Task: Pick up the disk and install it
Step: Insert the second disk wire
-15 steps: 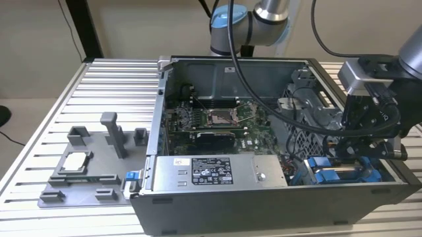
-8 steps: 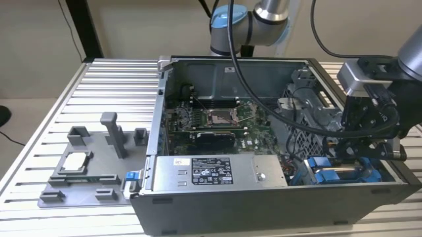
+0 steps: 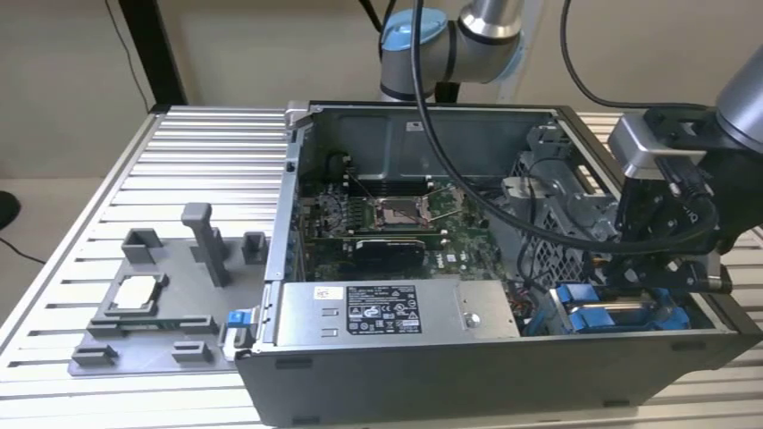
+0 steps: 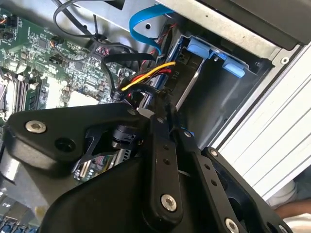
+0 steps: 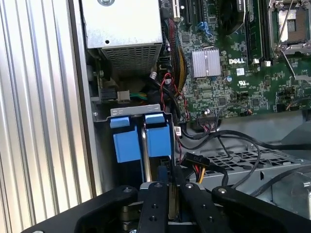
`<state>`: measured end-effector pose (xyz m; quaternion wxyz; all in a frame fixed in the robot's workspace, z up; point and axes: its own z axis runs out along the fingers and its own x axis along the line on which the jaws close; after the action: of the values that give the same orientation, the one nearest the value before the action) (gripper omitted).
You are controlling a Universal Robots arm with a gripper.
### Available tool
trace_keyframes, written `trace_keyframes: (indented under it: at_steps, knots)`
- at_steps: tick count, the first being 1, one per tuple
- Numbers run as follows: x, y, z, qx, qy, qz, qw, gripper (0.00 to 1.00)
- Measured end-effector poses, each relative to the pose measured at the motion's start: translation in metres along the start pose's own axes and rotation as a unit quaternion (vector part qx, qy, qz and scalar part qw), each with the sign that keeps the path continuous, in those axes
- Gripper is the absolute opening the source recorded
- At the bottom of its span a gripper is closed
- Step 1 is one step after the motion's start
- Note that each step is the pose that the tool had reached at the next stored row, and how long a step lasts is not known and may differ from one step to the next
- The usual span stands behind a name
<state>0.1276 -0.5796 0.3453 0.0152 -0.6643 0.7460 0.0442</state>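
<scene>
Starting at the exterior view's left: the grey fixture plate (image 3: 143,344) has the small square chip (image 3: 134,295) sitting on it, and I don't see a drive there. Next over is the open computer case (image 3: 280,268), with the big grey box (image 3: 381,308) along its near wall.

All the action is in the near right corner of the case. Your gripper (image 3: 649,273) is down in the drive bay (image 5: 104,114), right at two blue carrier ends standing side by side. I'd take the one just beside the gripper to be the disk (image 5: 158,138), so you're in the install step, not the pick-up.

If it isn't fully home, you'd want a straight push along the slot, keeping the red-yellow-black cable bundle (image 5: 194,170) out of the way.

Hard to judge:
- The drive's metal body and label are hidden down in the bay, so I can't confirm how deep it sits.
- I can't tell whether the gripper is clamped on the carrier or free of it.
- The arm's own black housing blocks the contact spot in the second wrist view.
</scene>
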Motion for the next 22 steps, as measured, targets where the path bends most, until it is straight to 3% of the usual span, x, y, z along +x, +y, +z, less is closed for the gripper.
trace_keyframes:
  at_steps: [22]
  knots:
    - [0.0004,-0.0001,0.0047,0.0026,-0.0002,-0.001,1.00000,0.00]
